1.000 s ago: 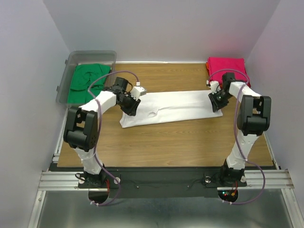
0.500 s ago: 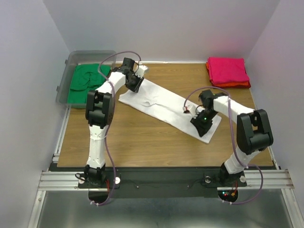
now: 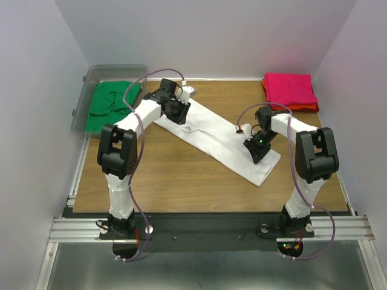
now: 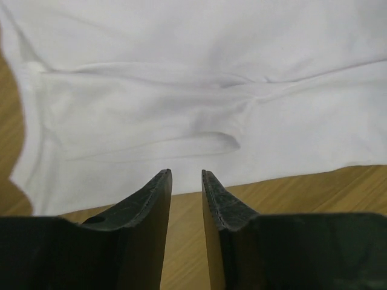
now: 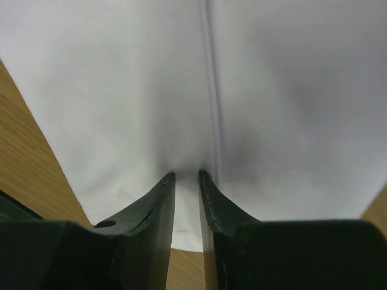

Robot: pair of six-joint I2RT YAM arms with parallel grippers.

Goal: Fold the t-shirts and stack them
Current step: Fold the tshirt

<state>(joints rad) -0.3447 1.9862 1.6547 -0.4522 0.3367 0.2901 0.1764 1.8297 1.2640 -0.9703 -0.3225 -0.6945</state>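
Limp white cloth t-shirt [image 3: 211, 134], folded long, lies slantwise on the wooden table [image 3: 181, 181] — right fingers [image 5: 154, 208] pinch its near end; left fingers [image 4: 151, 205] nearly together at the far edge, grip unclear. Corners likely hold best.

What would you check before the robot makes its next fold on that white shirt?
1. White t-shirt folded into a long strip, flat on the table: ok.
2. Right pincer gripping the cloth: ok, the cloth puckers at its tips.
3. Left pincer gripping the cloth: cannot tell; its tips stand nearly closed at the shirt's edge.
4. Pink t-shirt stacked neatly on the red-orange t-shirt, clear of the arms: ok.
5. Green t-shirt inside the bin, out of the way: ok.
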